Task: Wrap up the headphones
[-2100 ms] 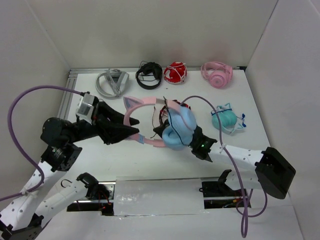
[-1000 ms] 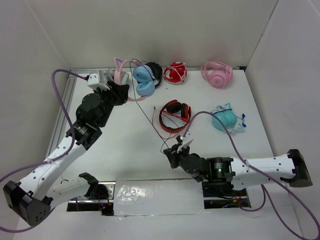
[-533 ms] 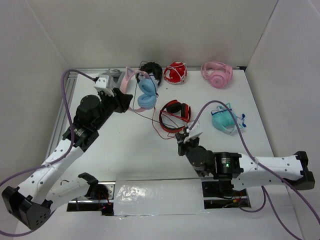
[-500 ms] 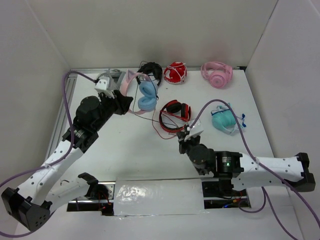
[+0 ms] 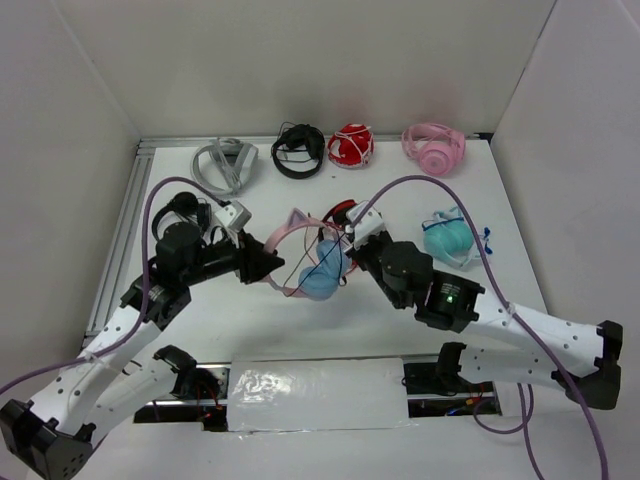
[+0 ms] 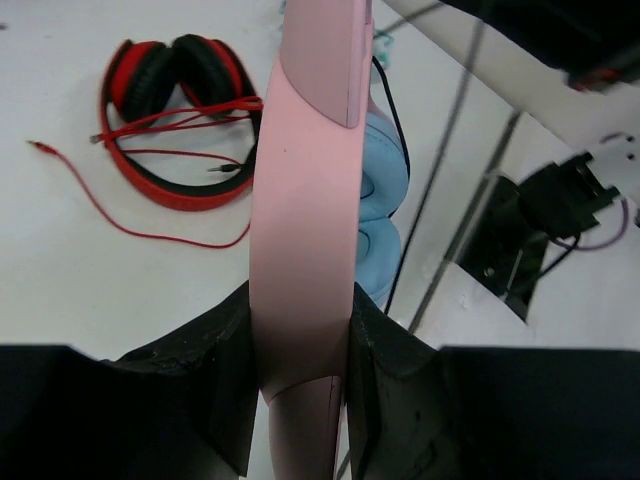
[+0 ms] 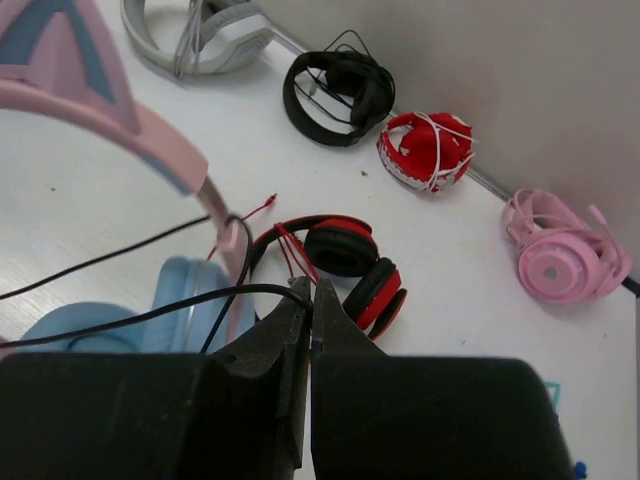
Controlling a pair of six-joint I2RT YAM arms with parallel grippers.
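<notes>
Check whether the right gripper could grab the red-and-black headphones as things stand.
Probably not yet: the right gripper is shut on the black cable. The red-and-black headphones lie well below it, nothing between, but it would need to release first.

The left gripper (image 6: 300, 335) clamped on the pink headphones (image 6: 305, 180).
The headband ran straight up between the black fingers (image 6: 222, 380), pressed from both sides. Its blue cups (image 6: 378, 205) sat just behind, with a black cable (image 6: 397, 130) crossing them. To the left, red headphones (image 6: 175, 110) lay on the white table (image 6: 80, 260), their red cable (image 6: 140, 236) trailing loose.
</notes>
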